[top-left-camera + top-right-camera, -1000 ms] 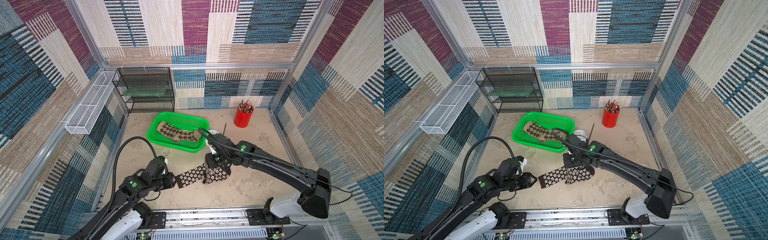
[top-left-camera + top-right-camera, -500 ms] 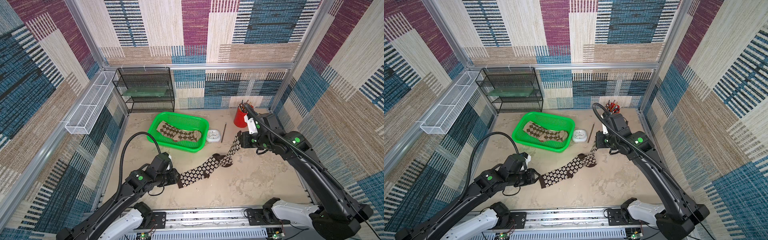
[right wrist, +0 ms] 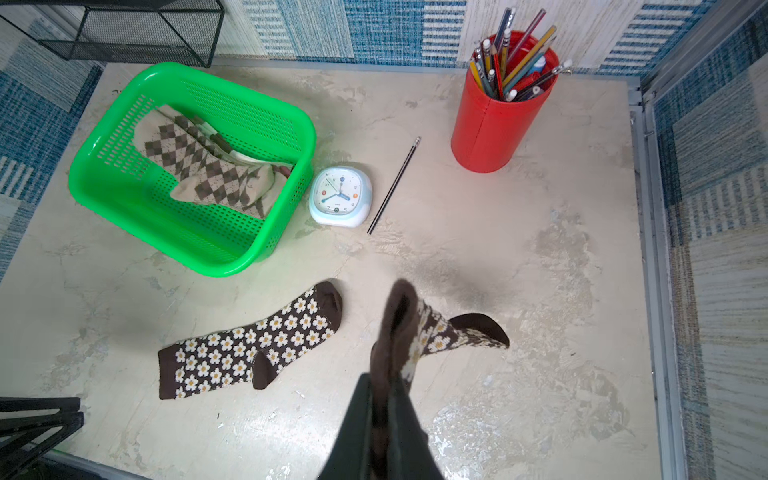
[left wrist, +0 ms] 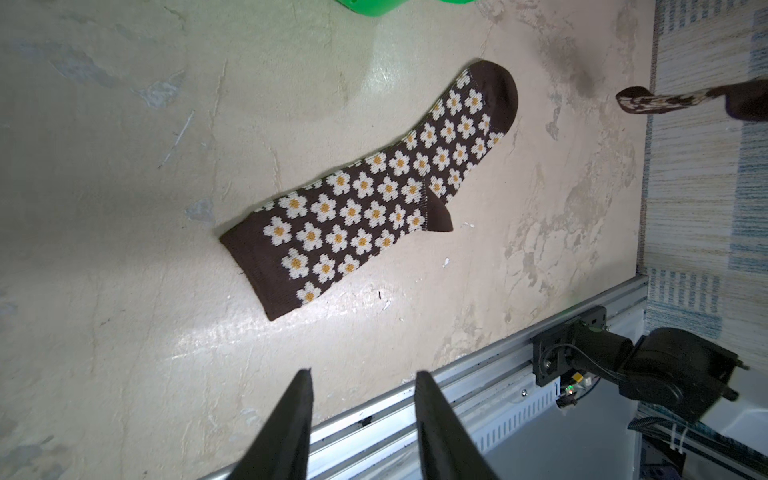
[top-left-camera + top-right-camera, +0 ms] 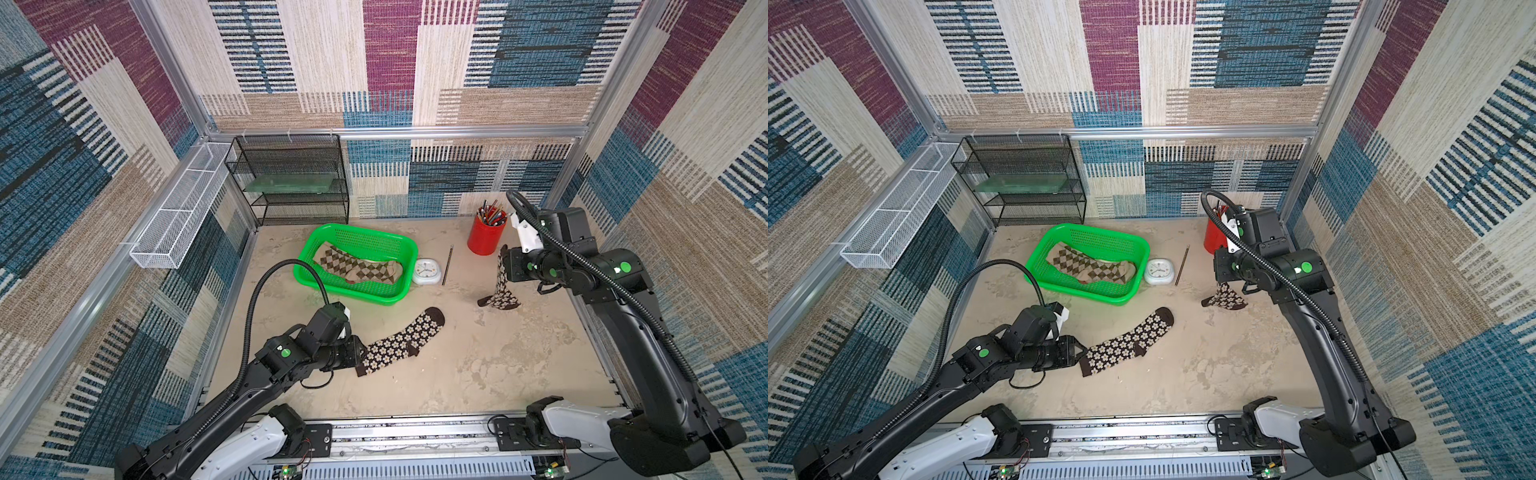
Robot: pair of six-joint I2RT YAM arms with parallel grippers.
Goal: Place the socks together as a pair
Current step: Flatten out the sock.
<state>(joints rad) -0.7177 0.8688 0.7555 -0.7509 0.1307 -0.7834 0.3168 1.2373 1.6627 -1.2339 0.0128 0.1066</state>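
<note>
Two dark brown socks with white flowers show. One flower sock (image 5: pixel 401 343) (image 5: pixel 1127 343) (image 4: pixel 374 195) (image 3: pixel 249 345) lies flat in the middle of the table. My left gripper (image 5: pixel 360 357) (image 4: pixel 363 372) stands open just short of its cuff, nothing between the fingers. The other flower sock (image 5: pixel 500 286) (image 5: pixel 1225 297) (image 3: pixel 432 332) hangs at the right, cuff pinched in my shut right gripper (image 5: pixel 505 259) (image 3: pixel 384 378), toe clear of the table. A beige-brown argyle sock (image 5: pixel 357 268) (image 3: pixel 199 166) lies in the green basket (image 5: pixel 353 293) (image 3: pixel 187 253).
A white clock (image 5: pixel 426 272) and a loose pencil (image 5: pixel 448 266) lie right of the basket. A red pencil cup (image 5: pixel 484 237) stands at the back right, close to my right wrist. A black wire shelf (image 5: pixel 291 183) stands at the back left.
My right gripper has carried its flower sock up and to the right, away from the other one, which now lies alone by my left gripper. The left arm shifted slightly.
</note>
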